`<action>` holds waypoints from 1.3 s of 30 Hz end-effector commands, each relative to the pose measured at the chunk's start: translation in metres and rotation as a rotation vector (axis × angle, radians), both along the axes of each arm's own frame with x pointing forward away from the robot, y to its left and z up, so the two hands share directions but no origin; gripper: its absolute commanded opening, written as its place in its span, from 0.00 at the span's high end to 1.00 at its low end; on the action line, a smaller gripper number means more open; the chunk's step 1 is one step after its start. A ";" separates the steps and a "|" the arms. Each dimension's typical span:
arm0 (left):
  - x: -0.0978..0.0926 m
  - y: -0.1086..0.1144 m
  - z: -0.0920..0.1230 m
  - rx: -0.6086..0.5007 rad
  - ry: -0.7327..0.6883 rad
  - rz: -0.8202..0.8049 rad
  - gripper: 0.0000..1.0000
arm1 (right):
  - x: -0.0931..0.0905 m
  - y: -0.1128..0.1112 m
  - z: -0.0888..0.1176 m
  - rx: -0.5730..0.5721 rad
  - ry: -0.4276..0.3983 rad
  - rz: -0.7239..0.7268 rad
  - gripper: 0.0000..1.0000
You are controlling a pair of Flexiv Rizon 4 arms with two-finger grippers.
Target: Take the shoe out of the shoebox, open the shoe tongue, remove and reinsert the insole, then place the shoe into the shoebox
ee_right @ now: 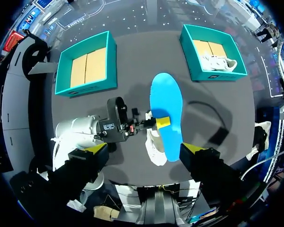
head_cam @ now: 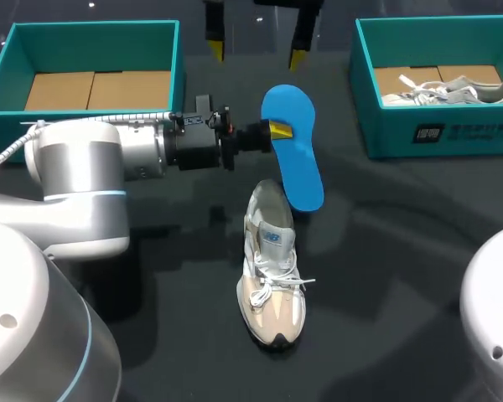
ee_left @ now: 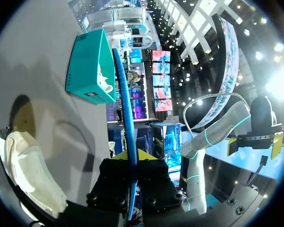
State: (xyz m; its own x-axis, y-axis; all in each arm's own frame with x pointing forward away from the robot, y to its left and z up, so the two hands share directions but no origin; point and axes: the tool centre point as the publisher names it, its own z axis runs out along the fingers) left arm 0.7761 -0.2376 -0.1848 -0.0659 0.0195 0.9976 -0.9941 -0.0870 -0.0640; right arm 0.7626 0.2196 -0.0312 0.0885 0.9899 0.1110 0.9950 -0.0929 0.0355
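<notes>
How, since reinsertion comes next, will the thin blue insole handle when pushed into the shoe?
Probably light: the left gripper holds the thin blue insole by one edge. It barely droops, so fairly stiff, yet likely buckles if jammed.

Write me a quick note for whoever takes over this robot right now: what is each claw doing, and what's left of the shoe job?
Left gripper: shut on the blue insole, held over the shoe.
Right gripper: open, empty, raised above the table.
Shoe: on the table between the left shoebox, empty, and the right shoebox, holding another shoe.
Done: shoe out, insole removed.
To do: reinsert insole, put shoe back in a shoebox.
</notes>
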 end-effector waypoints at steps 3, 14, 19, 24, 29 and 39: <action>-0.001 0.000 0.000 0.000 -0.001 0.003 1.00 | -0.001 -0.040 -0.004 0.388 -0.041 0.016 0.00; -0.001 0.000 0.000 0.000 -0.001 0.003 1.00 | 0.002 -0.055 -0.012 0.700 -0.045 0.008 0.00; -0.001 0.000 0.000 0.000 -0.001 0.003 1.00 | 0.001 -0.063 -0.018 0.845 -0.062 0.010 0.00; -0.001 0.000 0.000 0.000 -0.001 0.003 1.00 | 0.001 -0.066 -0.021 0.916 -0.048 0.005 0.00; -0.001 0.000 0.000 0.000 -0.001 0.003 1.00 | -0.001 -0.071 -0.029 1.038 -0.085 0.010 0.00; -0.001 0.000 0.000 0.000 -0.001 0.003 1.00 | 0.001 -0.084 -0.053 1.207 -0.114 0.000 0.00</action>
